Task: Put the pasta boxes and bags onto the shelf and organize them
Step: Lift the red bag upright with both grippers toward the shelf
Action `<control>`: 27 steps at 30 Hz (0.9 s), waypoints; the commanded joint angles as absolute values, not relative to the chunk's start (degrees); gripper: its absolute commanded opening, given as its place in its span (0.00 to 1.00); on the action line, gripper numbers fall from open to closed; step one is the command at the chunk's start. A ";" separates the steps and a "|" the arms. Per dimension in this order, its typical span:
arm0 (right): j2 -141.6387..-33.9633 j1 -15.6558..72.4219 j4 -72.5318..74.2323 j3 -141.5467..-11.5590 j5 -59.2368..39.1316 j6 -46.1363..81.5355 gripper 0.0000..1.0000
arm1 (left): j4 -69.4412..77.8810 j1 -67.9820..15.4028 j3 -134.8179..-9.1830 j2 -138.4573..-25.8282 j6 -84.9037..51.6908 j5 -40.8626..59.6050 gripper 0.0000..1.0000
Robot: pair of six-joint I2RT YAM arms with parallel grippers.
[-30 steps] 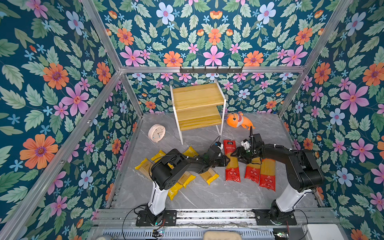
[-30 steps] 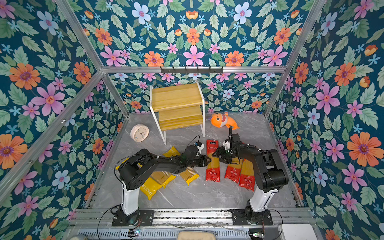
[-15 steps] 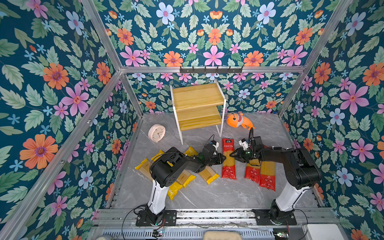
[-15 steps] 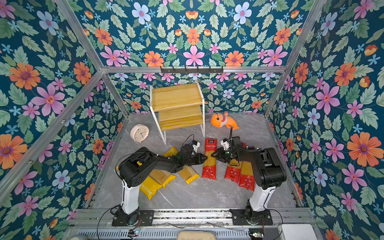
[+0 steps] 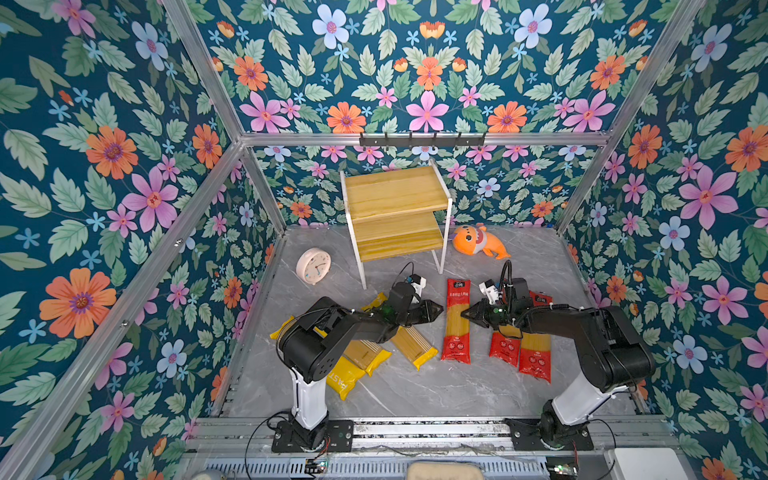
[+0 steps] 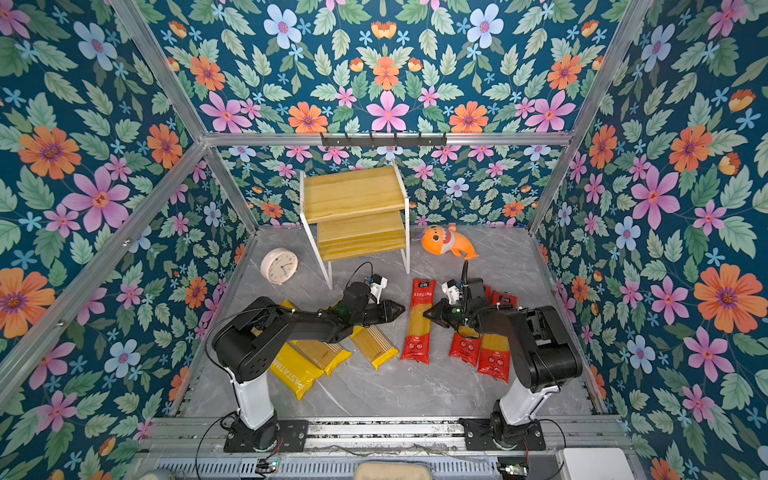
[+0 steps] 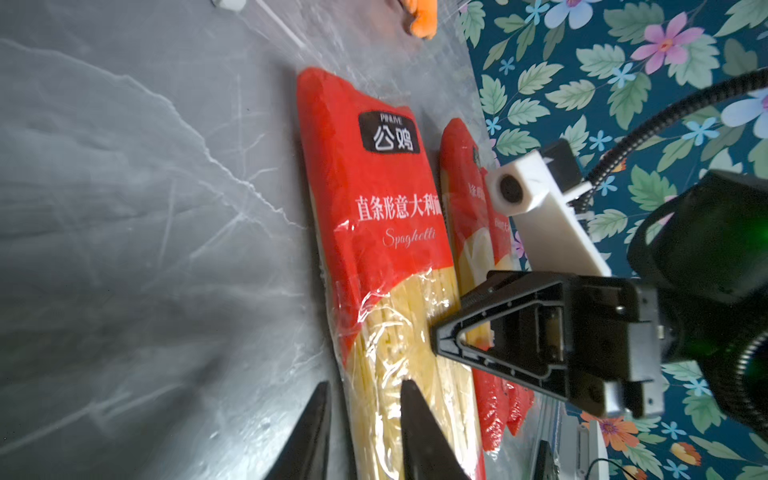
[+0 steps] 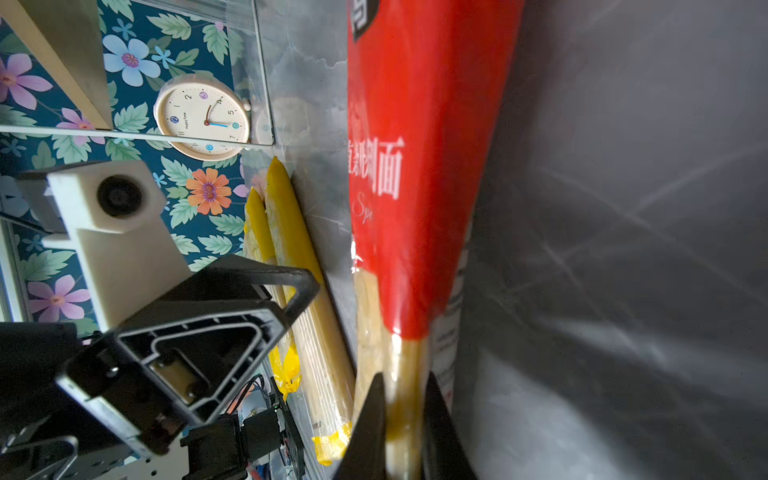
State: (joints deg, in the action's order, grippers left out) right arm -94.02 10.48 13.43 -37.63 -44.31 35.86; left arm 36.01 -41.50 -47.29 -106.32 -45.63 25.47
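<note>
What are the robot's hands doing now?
Right gripper pinching lone red pack at one edge. Left gripper open, just short of opposite edge. Shelf bare. Nothing blocking.

your work surface is a grey marble-look tabletop (image 5: 415, 390). in both top views the shelf (image 5: 395, 195) stands at its back on thin white legs. a round clock (image 5: 313, 266) is propped up to its left and an orange plush fish (image 5: 478, 243) lies to its right. nearer you, on the left, a yellow pack marked pastatime (image 5: 343, 380) lies flat, a second yellow pack (image 5: 368, 353) overlaps it, and a third yellow pack (image 5: 415, 345) lies slanted just beside them. a lone red pack (image 5: 457, 320) lies lengthwise in the middle. to its right you have a red pair (image 5: 504, 347) side by side, touching.
</note>
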 commanded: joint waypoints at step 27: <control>-64.50 16.29 30.26 -41.79 -54.49 24.09 0.00 | 51.48 -40.33 -41.97 -88.33 -28.96 40.28 0.71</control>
State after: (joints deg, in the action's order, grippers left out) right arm -64.40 15.22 27.59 -40.10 -50.43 26.28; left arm 47.88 -40.18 -41.80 -89.10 -29.82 36.86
